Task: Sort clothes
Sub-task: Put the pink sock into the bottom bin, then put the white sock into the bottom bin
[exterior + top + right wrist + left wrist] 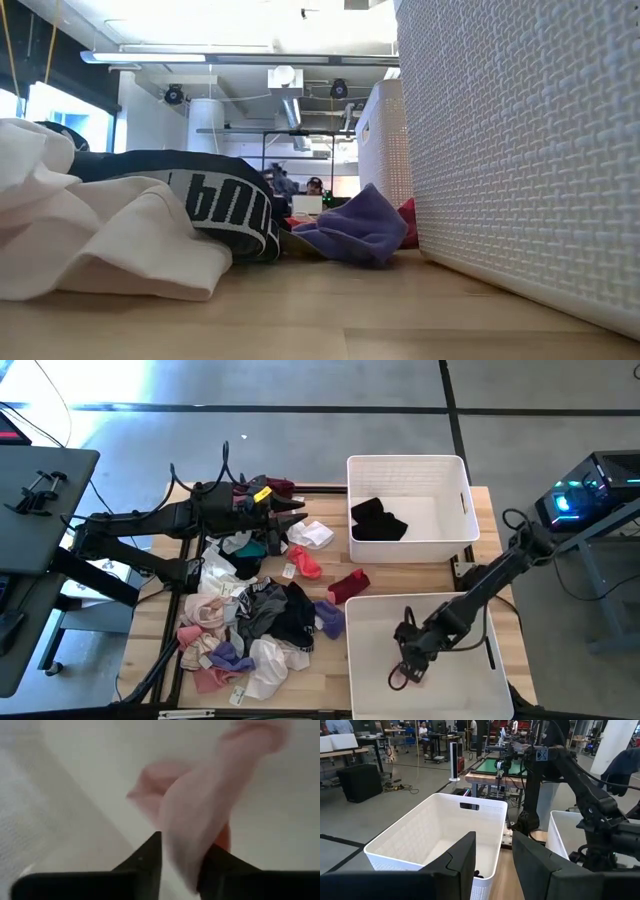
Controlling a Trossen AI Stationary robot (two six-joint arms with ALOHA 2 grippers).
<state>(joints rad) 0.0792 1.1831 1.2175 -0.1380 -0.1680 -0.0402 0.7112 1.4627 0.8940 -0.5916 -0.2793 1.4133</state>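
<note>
Both arms are dark, jointed and matte; the left arm (150, 520), at the high view's left, carries looping black cables and a small yellow part near its wrist. The right arm (480, 595), lower right, is slimmer; each tool ends in two flat black fingers (462, 860).

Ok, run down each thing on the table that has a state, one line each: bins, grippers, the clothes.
Far bin: holds one black garment.
Near bin: right gripper inside it.
Pink garment: between the right gripper's fingers over the near bin's floor.
Left gripper: open, empty, raised over the pile.
Clothes pile: unsorted, heaped on the table left of the bins.
</note>
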